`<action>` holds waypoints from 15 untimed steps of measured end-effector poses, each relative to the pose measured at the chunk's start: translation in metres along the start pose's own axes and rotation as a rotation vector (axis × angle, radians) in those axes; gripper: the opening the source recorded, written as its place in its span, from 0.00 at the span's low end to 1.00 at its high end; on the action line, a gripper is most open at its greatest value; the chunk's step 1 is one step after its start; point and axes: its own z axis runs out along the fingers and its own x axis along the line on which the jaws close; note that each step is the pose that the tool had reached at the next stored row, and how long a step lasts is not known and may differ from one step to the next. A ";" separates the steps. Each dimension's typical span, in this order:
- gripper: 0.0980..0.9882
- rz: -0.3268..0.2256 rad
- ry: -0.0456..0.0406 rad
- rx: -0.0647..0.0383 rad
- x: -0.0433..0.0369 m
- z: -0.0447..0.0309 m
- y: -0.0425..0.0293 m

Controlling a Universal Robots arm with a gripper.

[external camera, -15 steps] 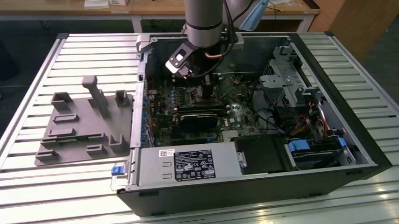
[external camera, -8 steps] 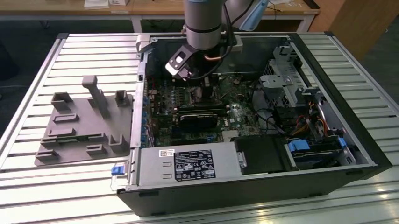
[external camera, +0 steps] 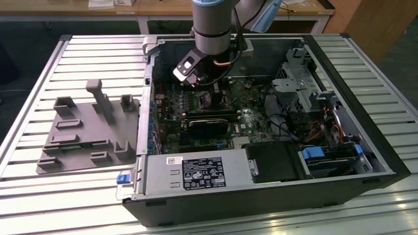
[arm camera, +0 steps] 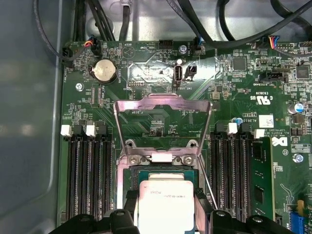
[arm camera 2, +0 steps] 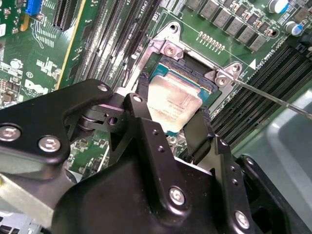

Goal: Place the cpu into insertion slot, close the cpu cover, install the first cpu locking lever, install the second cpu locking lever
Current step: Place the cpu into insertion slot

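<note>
Overhead light glares white off the slatted worktop point(external camera: 281, 223) well away from the tool point(external camera: 195, 82), while the computer case point(external camera: 385, 161) beneath it lies in shadow. In the second wrist view the cpu point(arm camera 2: 173, 105) clamped in the tool shines pale; the tool's black body stays dark.

Grey cylindrical arm point(external camera: 212, 24), pale blue cap up top, black ring round its lower end. A white-and-black block point(external camera: 186, 68) sits at the wrist, a copper-coloured cable point(external camera: 222, 61) looping beside it. Up close, the tool point(arm camera 2: 173, 109) is matt black: angular plates, silver screws point(arm camera 2: 177, 195), small holes along the fingers point(arm camera 2: 146, 126).
</note>
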 end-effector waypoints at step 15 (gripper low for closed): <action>0.49 -0.019 0.0031 0.000 0.0019 0.0041 -0.0004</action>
